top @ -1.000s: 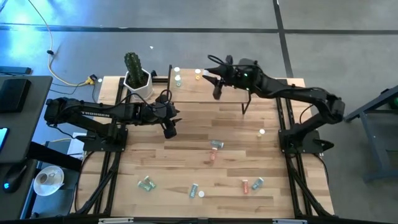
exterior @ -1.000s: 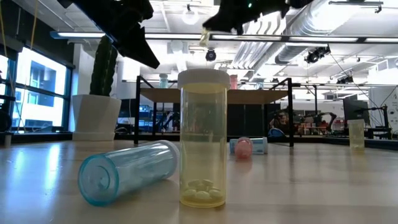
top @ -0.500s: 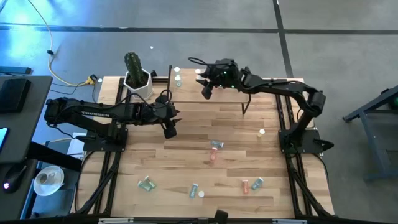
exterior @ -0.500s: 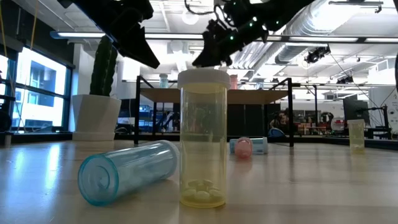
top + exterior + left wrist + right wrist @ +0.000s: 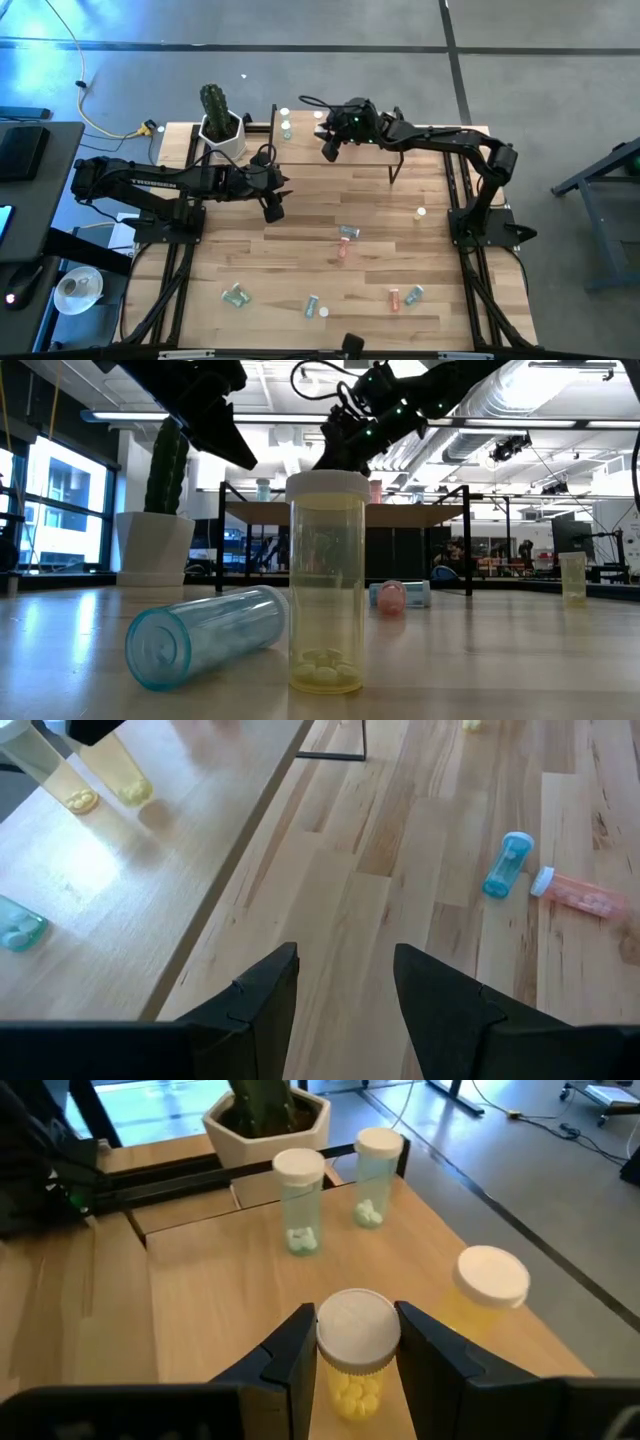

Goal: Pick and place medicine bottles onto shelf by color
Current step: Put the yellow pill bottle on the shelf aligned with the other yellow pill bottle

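Right wrist view: we are clamping yellow white-capped bottle in right gripper over light-wood shelf; should lower upright beside standing yellow bottle. Left gripper hanging parted, empty.

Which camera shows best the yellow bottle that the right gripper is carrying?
The right wrist view: the yellow bottle sits upright between the right gripper fingers, white cap up, over the shelf. In the high view the gripper hides it; the low view shows only the dark gripper overhead; the left wrist view shows its lower part.

Yellow bottle base behind pincer fingers
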Action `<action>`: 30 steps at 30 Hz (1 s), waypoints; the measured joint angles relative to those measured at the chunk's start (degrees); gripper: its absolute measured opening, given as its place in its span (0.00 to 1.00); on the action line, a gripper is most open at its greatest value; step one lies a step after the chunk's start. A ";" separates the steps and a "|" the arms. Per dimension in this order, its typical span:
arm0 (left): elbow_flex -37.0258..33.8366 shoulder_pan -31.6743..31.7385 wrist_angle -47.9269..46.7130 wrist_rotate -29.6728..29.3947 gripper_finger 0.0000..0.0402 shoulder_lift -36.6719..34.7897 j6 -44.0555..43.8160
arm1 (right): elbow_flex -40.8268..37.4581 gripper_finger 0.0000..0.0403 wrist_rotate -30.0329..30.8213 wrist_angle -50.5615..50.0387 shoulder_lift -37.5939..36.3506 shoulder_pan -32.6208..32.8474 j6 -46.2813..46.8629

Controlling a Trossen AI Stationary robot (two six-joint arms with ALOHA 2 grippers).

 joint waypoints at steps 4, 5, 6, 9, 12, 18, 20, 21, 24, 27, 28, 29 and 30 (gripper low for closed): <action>0.00 0.00 0.13 0.00 0.39 0.00 0.00 | -0.01 0.26 -0.75 0.07 0.74 -0.19 -0.06; 0.00 0.00 0.17 0.00 0.39 0.00 0.00 | 0.02 0.26 -0.62 0.20 0.88 -0.18 -0.28; 0.00 0.00 0.20 0.00 0.39 0.00 0.00 | 0.02 0.26 -0.55 0.31 0.94 -0.18 -0.36; 0.00 0.00 0.20 0.00 0.39 0.00 0.00 | 0.02 0.26 -0.49 0.44 0.98 -0.18 -0.49; 0.00 0.00 0.22 0.00 0.39 0.00 0.00 | 0.02 0.26 -0.44 0.42 1.00 -0.18 -0.57; 0.02 0.00 0.22 0.01 0.39 0.00 0.00 | 0.02 0.27 -0.44 0.37 1.01 -0.18 -0.62; 0.02 0.00 0.22 0.00 0.39 0.00 0.00 | 0.02 0.30 -0.43 0.37 1.01 -0.18 -0.96; 0.02 -0.01 0.22 0.00 0.39 0.00 0.00 | 0.02 0.31 -0.44 0.37 1.01 -0.18 -1.12; 0.02 0.00 0.22 0.00 0.39 0.00 0.00 | -0.02 0.36 -0.42 0.44 1.12 -0.18 -1.57; 0.02 0.00 0.22 0.01 0.39 0.00 0.00 | -0.05 0.38 -0.40 0.99 1.16 -0.19 -1.97; 0.02 0.00 0.22 0.00 0.39 0.00 0.00 | -0.04 0.38 -0.40 1.08 1.16 -0.32 -1.98; 0.02 -0.02 0.22 0.02 0.39 0.00 0.00 | -0.05 0.38 -0.40 1.07 1.16 -0.41 -1.98; 0.02 0.00 0.22 0.02 0.39 0.00 0.00 | -0.04 0.38 -0.39 1.05 1.16 -0.43 -1.96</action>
